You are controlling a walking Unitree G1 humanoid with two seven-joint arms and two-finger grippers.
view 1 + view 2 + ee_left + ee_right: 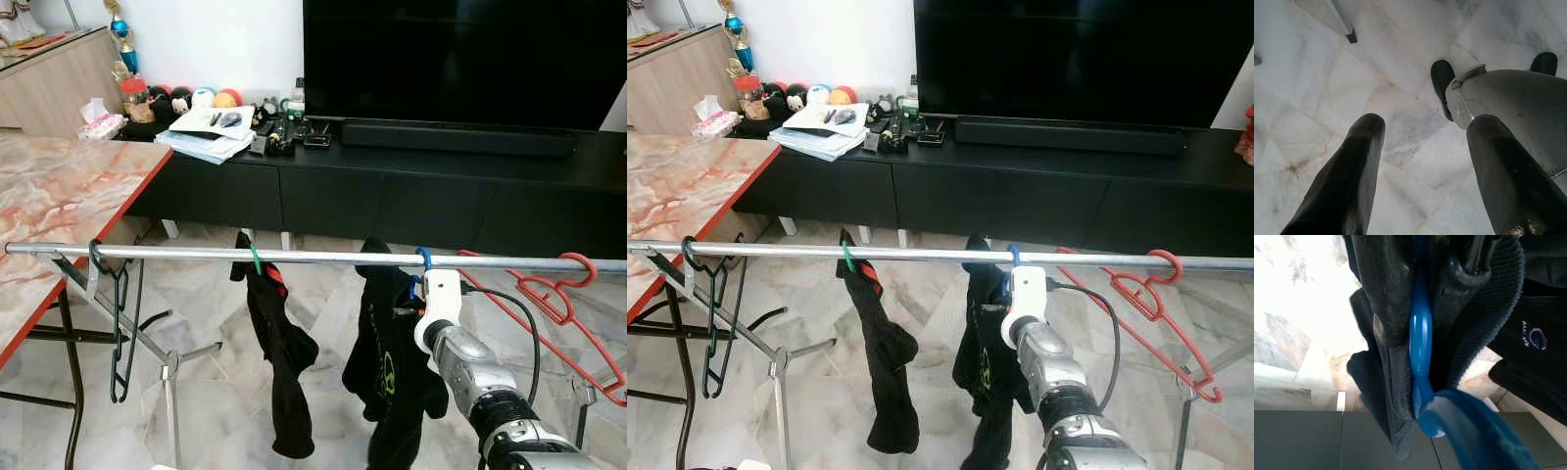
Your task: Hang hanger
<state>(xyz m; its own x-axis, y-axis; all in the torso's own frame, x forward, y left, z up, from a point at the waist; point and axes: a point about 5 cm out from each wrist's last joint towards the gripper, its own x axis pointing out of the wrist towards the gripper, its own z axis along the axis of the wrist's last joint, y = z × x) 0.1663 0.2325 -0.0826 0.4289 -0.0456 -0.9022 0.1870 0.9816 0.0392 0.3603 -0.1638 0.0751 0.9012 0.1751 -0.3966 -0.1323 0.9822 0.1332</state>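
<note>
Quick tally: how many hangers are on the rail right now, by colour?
Dark green hanger, bare: 1
Light green hanger, black garment: 1
Blue hanger, black garment, right gripper shut on it: 1
Red hanger, bare: 1
Total: 4

You face a big dark television point(460, 59) on a long black cabinet point(392, 191), a white wall point(216, 39) behind, pale marble floor point(211, 392) below, a marble-patterned table point(59, 196) left.
</note>
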